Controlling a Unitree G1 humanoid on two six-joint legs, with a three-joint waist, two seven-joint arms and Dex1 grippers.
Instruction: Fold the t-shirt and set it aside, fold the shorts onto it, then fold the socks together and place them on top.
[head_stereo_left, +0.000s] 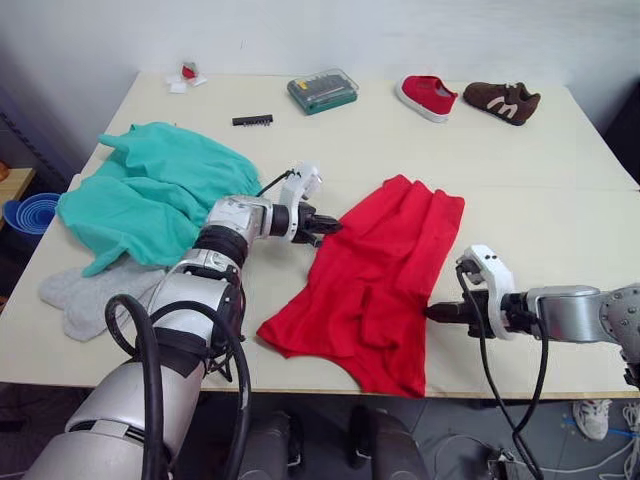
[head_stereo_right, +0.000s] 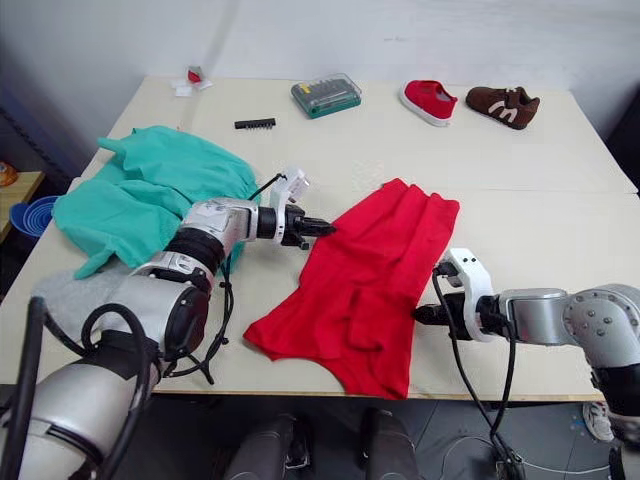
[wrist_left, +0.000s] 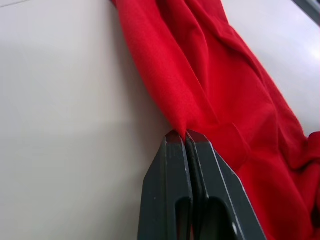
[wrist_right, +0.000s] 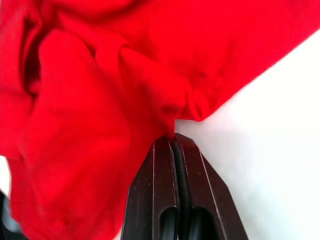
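Observation:
The red t-shirt (head_stereo_left: 375, 280) lies rumpled in the middle of the table, reaching to the front edge. My left gripper (head_stereo_left: 330, 227) is shut on the t-shirt's left edge, the cloth pinched between its tips (wrist_left: 184, 137). My right gripper (head_stereo_left: 432, 312) is shut on the t-shirt's right edge, a fold caught in its fingers (wrist_right: 172, 137). The teal shorts (head_stereo_left: 150, 195) sit bunched at the left of the table. The grey socks (head_stereo_left: 90, 290) lie just in front of the shorts near the left front corner.
At the back of the table (head_stereo_left: 560, 190) are a red shoe (head_stereo_left: 427, 96), a brown shoe (head_stereo_left: 503, 101), a green bit case (head_stereo_left: 323, 90), a black strip (head_stereo_left: 252, 120) and small white and red bits (head_stereo_left: 186, 78). A blue bowl (head_stereo_left: 30, 212) sits off the left edge.

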